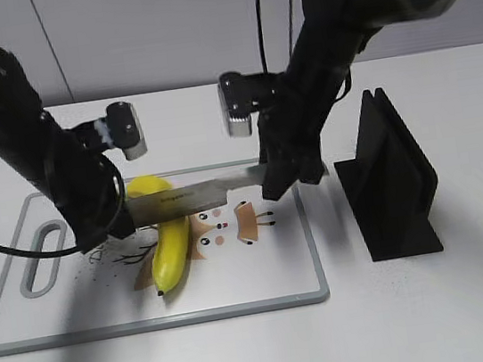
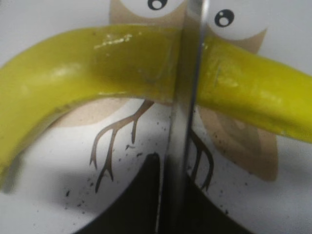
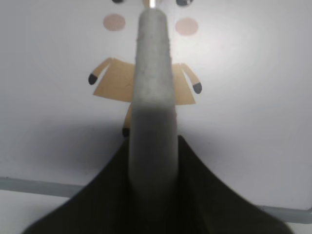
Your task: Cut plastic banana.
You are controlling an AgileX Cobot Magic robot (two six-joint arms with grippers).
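The plastic banana point(image 1: 172, 247) lies on the white cutting board point(image 1: 273, 276), dark tip toward the front. A knife point(image 1: 199, 196) is held edge-down across its middle. My right gripper point(image 1: 290, 174) is shut on the knife's grey handle point(image 3: 153, 92). My left gripper point(image 1: 117, 221) is shut on the far end of the blade. In the left wrist view the blade point(image 2: 187, 97) runs edge-on across the banana point(image 2: 97, 63) at its seam band, between my jaws point(image 2: 175, 168). I cannot tell whether the blade has entered the banana. In the right wrist view my jaws point(image 3: 153, 195) flank the handle.
The board has a cartoon deer print point(image 1: 230, 228) and a handle slot point(image 1: 43, 256) at its left end. A black knife stand point(image 1: 394, 177) stands on the table just right of the board. The white table point(image 1: 476, 310) extends around them.
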